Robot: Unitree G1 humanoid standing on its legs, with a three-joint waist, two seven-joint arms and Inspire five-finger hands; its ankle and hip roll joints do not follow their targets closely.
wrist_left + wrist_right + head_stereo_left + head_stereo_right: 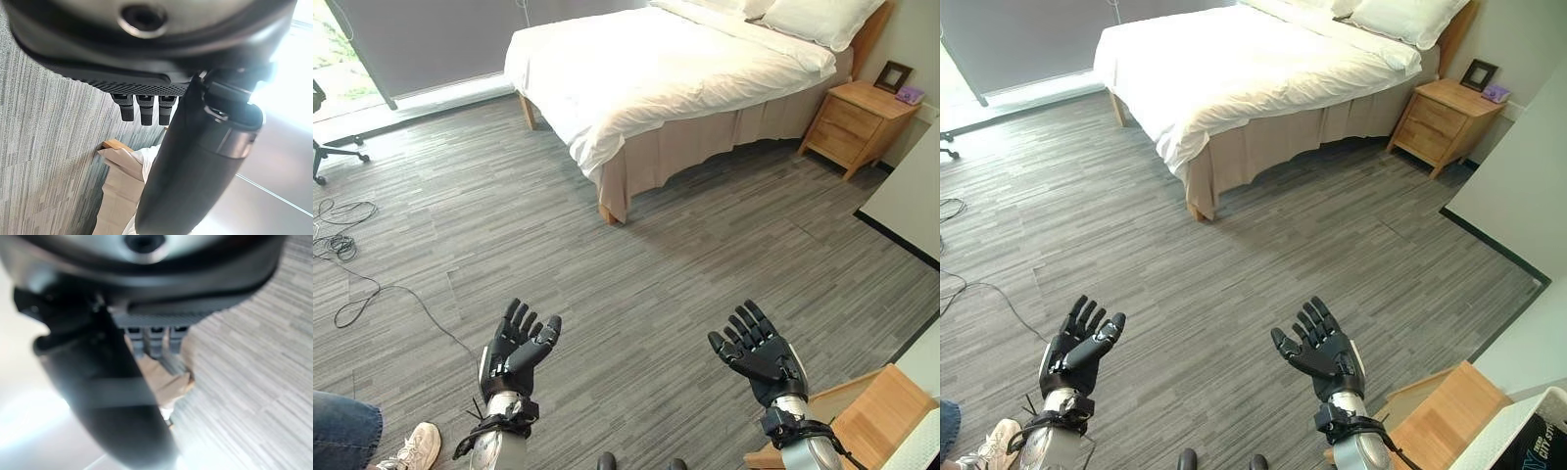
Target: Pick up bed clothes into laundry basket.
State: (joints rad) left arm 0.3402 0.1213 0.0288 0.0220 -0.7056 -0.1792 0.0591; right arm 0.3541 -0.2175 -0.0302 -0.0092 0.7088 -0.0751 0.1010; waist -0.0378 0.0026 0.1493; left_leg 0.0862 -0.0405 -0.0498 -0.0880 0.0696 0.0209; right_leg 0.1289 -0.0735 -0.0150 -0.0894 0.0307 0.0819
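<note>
Left eye view showed my left hand [516, 348] and right hand [759, 354] empty, fingers spread, well short of the bed [656, 69]; reaching early risked grabbing nothing

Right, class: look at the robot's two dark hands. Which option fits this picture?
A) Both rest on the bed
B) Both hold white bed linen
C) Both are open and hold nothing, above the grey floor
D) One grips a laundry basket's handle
C: the left hand and right hand show straight, spread fingers with nothing in them, above the grey wood-grain floor, well short of the white-covered bed.
</note>
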